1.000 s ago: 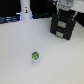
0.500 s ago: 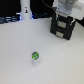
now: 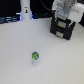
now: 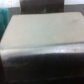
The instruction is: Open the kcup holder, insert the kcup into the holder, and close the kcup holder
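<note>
Kcup holder (image 3: pixel 63 27) at bench (image 3: pixel 20 55) far edge, exterior view's right; my end effector (image 3: pixel 64 15) directly over it, likely seeking drawer front. Finger spread: cannot tell. Kcup (image 3: pixel 35 56) well apart, waiting on open bench. Wrist view blurred.

Black boxy kcup holder (image 3: pixel 64 28) upper right of exterior view, green-topped kcup (image 3: pixel 35 56) well apart on table

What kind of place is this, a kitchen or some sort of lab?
Likely a robot test bench: a plain white tabletop, a black boxy drawer unit beneath the arm, and a lone tiny green-topped pod.
</note>
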### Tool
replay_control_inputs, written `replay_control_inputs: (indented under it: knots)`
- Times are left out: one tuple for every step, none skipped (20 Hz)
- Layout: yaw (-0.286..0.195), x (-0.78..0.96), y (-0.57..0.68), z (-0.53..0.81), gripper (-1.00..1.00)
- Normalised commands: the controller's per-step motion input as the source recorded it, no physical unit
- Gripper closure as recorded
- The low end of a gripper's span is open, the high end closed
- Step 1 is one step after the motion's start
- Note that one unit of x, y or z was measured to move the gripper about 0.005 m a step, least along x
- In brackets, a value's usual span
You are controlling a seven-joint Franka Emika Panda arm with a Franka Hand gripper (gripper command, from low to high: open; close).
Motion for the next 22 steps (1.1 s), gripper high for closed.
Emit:
replay_control_inputs:
  knots:
    - [-0.018,-0.1,0.02,-0.02,1.0]
    - [-0.019,-0.03,0.01,-0.02,1.0]
    - [-0.018,0.05,-0.01,-0.01,1.0]
    - [-0.015,0.13,-0.06,-0.01,1.0]
    - [-0.019,0.18,-0.04,-0.01,1.0]
    - [-0.019,0.23,-0.04,0.0,1.0]
    - [-0.021,0.24,-0.04,-0.01,1.0]
    - [-0.032,0.3,-0.07,0.0,1.0]
    - [-0.021,0.14,-0.04,-0.01,1.0]
    - [-0.029,0.19,-0.09,0.0,1.0]
    - [-0.03,0.16,-0.06,0.0,1.0]
    - [-0.023,0.21,-0.06,-0.01,1.0]
    - [-0.03,0.45,-0.06,0.03,1.0]
    - [-0.042,0.65,-0.17,0.2,1.0]
    - [-0.033,0.64,-0.17,0.2,1.0]
    - [-0.023,0.61,-0.16,0.19,1.0]
    - [-0.019,0.64,-0.17,0.2,1.0]
    - [-0.016,0.63,-0.18,0.18,1.0]
    - [-0.017,0.58,-0.25,0.13,1.0]
    - [-0.014,0.5,-0.24,0.09,1.0]
    - [-0.014,0.58,-0.23,0.07,1.0]
    - [-0.022,0.37,-0.14,0.01,1.0]
